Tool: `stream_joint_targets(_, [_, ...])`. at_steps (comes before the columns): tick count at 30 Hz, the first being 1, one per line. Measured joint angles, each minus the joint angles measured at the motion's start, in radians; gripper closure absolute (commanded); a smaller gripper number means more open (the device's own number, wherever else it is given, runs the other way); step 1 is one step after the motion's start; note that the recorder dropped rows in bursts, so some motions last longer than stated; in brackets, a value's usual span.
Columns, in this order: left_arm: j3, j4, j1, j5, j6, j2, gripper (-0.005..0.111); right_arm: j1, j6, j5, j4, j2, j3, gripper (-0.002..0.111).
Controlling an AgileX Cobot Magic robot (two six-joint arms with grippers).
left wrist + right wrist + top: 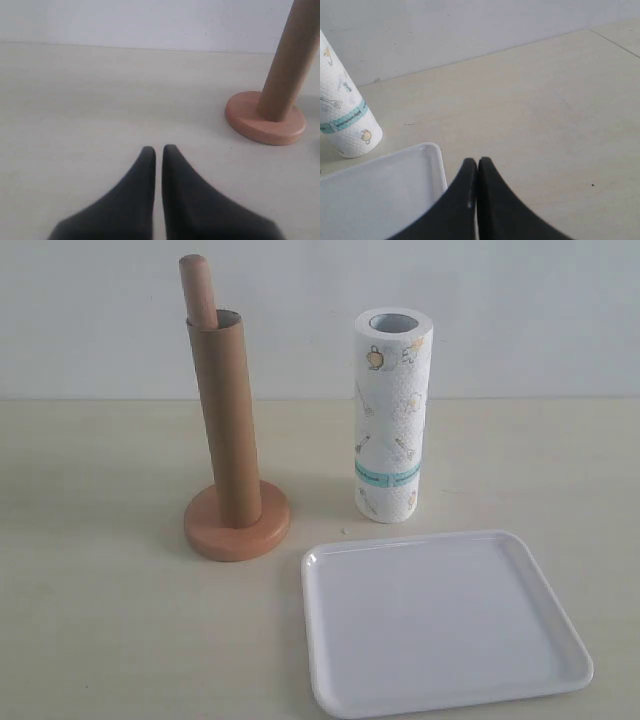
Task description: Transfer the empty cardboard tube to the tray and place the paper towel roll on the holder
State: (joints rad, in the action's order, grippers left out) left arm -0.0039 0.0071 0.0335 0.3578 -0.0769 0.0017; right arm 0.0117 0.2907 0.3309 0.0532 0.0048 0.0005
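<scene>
The brown cardboard tube (224, 425) stands upright over the dowel of the wooden holder (237, 528), whose rounded top (196, 285) sticks out above it. To its right stands the paper towel roll (392, 415), upright on the table. In front of the roll lies the white tray (440, 625), with nothing on it. Neither gripper shows in the exterior view. My left gripper (158, 149) is shut and holds nothing, with the holder base (265, 124) and tube (290, 60) some way off. My right gripper (477, 161) is shut, beside the tray corner (427, 150), apart from the roll (342, 107).
A pale wooden table (90, 570) carries everything, and a plain white wall (500, 300) rises behind it. A seam in the tabletop (615, 41) shows in the right wrist view.
</scene>
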Motion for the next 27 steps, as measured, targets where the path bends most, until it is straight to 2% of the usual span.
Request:
stream_joint_targets(11, [-0.008, -0.025, 0.0, 0.01, 0.0, 0.0, 0.102, 0.0, 0.0, 0.0, 0.0, 0.0, 0.0, 0.108])
stream_joint_targets(15, [-0.13, -0.104, 0.0, 0.027, 0.0, 0.0, 0.102, 0.0, 0.0, 0.0, 0.0, 0.0, 0.0, 0.108])
stream_joint_targets(18, [-0.315, -0.193, 0.0, 0.012, 0.0, -0.002, 0.102, 0.0, 0.0, 0.0, 0.0, 0.0, 0.0, 0.108])
stream_joint_targets(21, [-0.378, -0.219, 0.0, -0.023, 0.0, -0.002, 0.102, 0.0, 0.0, 0.0, 0.0, 0.0, 0.0, 0.108])
stream_joint_targets(23, [-0.384, -0.252, 0.0, -0.129, 0.0, -0.002, 0.102, 0.0, 0.0, 0.0, 0.0, 0.0, 0.0, 0.108])
stream_joint_targets(27, [-0.409, -0.294, 0.0, -0.559, -0.017, 0.016, 0.102, 0.0, 0.0, 0.0, 0.0, 0.0, 0.0, 0.108])
